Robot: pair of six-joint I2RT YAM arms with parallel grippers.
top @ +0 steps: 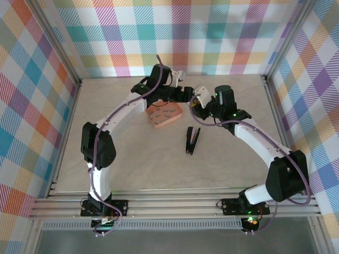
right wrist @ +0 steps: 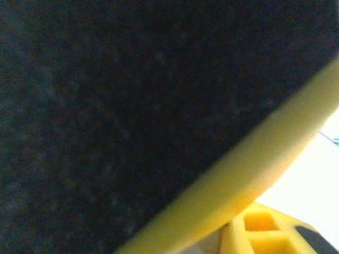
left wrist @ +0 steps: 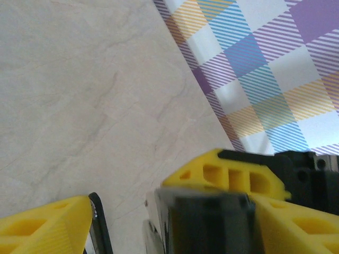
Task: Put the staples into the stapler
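**Two claws meeting beyond the tray**

Top view: the left claw [top: 185, 96] and the right claw [top: 198, 105] meet nose to nose above the table [top: 132, 164], just past the far right corner of the orange tray [top: 165, 124]. The staples [top: 163, 111] lie loose in that tray as small grey strips, untouched. The black stapler [top: 192, 141] lies on the table just near and right of the tray. Its two halves are spread in a narrow V, and it is apart from both claws. At this range the gap between the jaws of either claw cannot be read.

Left wrist view: this close view adds the jaw detail. One yellow finger [left wrist: 45, 225] sits at lower left. Bare table shows between it and a blurred dark block [left wrist: 206, 222] with a metal edge, so the left claw's jaws stand apart and clamp nothing. More yellow and black parts [left wrist: 296, 180] crowd the right, and which claw they belong to cannot be told. The checked wall [left wrist: 265, 69] runs behind.

Right wrist view: a dark surface [right wrist: 132, 106] edged in yellow lies close against the lens. Whether the right claw is open or closed cannot be told.
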